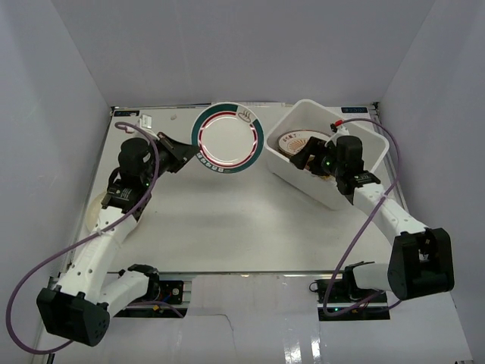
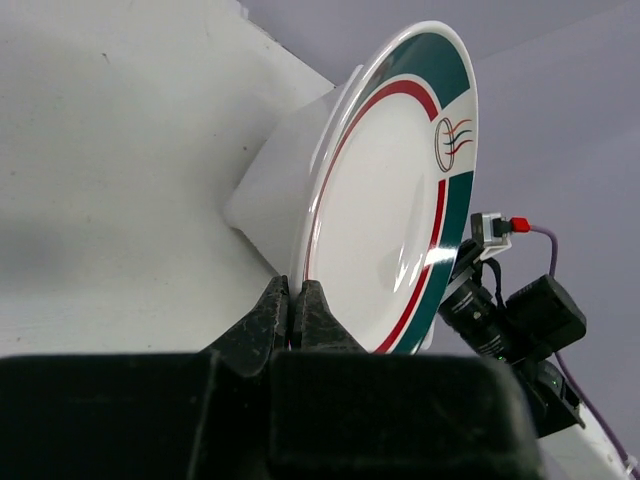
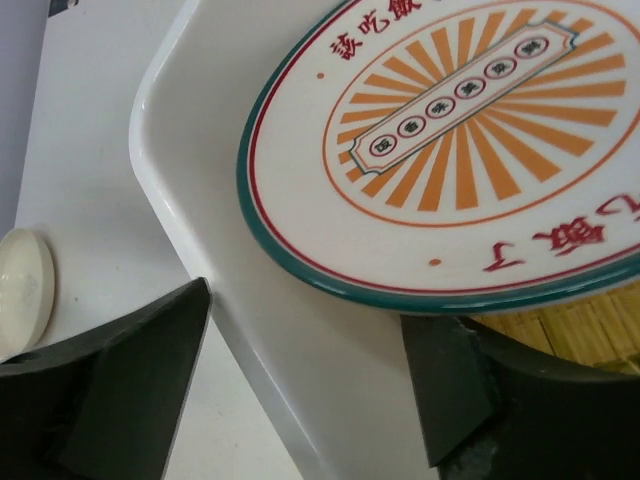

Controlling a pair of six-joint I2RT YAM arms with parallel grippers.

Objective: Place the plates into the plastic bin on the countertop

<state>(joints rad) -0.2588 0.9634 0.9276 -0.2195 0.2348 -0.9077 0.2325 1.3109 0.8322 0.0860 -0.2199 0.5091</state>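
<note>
The white plate with the green-red rim hangs on edge above the countertop, left of the plastic bin. My left gripper is shut on its lower rim; in the left wrist view the fingertips pinch the edge of this plate. An orange-striped plate lies tilted inside the bin. My right gripper hovers over it, open and holding nothing. In the right wrist view that gripper is open; the bin wall runs between its fingers below the striped plate.
A yellow woven-look plate shows under the striped one in the bin. A cream plate lies on the countertop at the left, partly under my left arm, and shows again as the cream plate. The bin stands just right of the held plate.
</note>
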